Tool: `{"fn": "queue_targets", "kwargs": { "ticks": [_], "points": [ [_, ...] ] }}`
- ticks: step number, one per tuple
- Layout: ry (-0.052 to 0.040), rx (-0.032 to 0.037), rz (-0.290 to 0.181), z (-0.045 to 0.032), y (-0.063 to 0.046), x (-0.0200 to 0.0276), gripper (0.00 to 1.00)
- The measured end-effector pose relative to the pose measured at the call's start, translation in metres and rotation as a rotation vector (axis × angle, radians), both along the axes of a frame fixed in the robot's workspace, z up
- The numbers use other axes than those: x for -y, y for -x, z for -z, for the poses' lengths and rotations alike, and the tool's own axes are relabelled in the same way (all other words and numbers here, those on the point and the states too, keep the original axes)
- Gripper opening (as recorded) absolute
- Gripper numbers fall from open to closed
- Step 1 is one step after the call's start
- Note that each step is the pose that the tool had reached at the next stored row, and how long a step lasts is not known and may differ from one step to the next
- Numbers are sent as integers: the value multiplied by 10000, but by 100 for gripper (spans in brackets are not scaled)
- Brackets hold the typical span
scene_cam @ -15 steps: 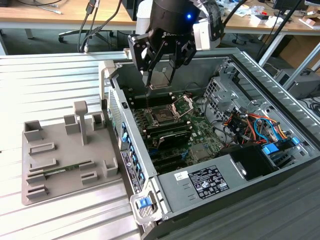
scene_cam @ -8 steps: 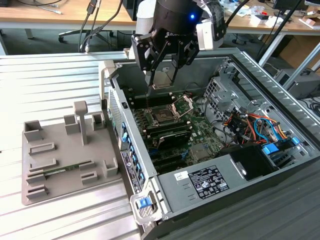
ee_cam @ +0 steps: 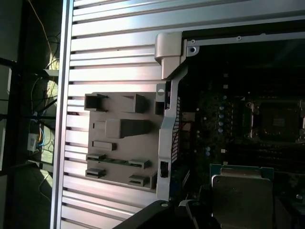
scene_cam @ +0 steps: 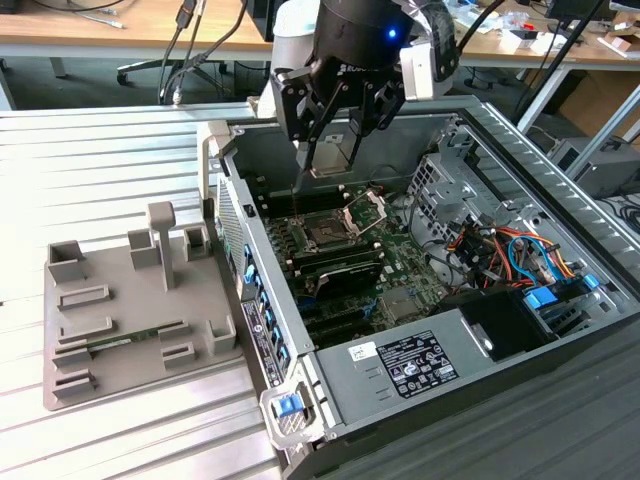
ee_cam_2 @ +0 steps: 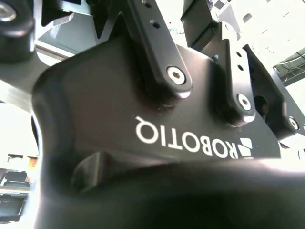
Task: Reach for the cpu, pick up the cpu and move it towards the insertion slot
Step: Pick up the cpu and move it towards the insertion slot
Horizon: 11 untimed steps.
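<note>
Ribbed aluminium surface point(scene_cam: 120, 440) carries a grey tray point(scene_cam: 130, 330) and an open computer case point(scene_cam: 480, 330); wooden desks point(scene_cam: 120, 30) stand behind. Above the insertion slot point(scene_cam: 325, 235), the gripper point(scene_cam: 335, 150) clamps the cpu point(ee_cam: 243, 200).

In the first wrist view the cpu point(ee_cam: 242, 198) hangs over the dark motherboard point(ee_cam: 214, 119), grey tray point(ee_cam: 121, 143) beside the case.

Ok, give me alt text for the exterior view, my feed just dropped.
The gripper hangs over the open computer case, holding the cpu above the motherboard, just short of the insertion slot. On the exterior view's left, a grey tray with a green memory stick sits on the ribbed metal table.
</note>
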<state>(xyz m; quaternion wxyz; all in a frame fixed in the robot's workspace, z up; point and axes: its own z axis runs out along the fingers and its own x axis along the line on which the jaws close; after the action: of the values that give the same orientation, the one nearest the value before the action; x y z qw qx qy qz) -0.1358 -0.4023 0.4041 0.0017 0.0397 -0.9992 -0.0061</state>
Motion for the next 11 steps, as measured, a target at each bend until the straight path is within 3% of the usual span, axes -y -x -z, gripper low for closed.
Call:
{"fn": "queue_targets", "kwargs": {
  "ticks": [7,11],
  "points": [
    [0,0,0,0,-265,0,55],
    [0,1,0,1,-301,0,55]
  ]
}}
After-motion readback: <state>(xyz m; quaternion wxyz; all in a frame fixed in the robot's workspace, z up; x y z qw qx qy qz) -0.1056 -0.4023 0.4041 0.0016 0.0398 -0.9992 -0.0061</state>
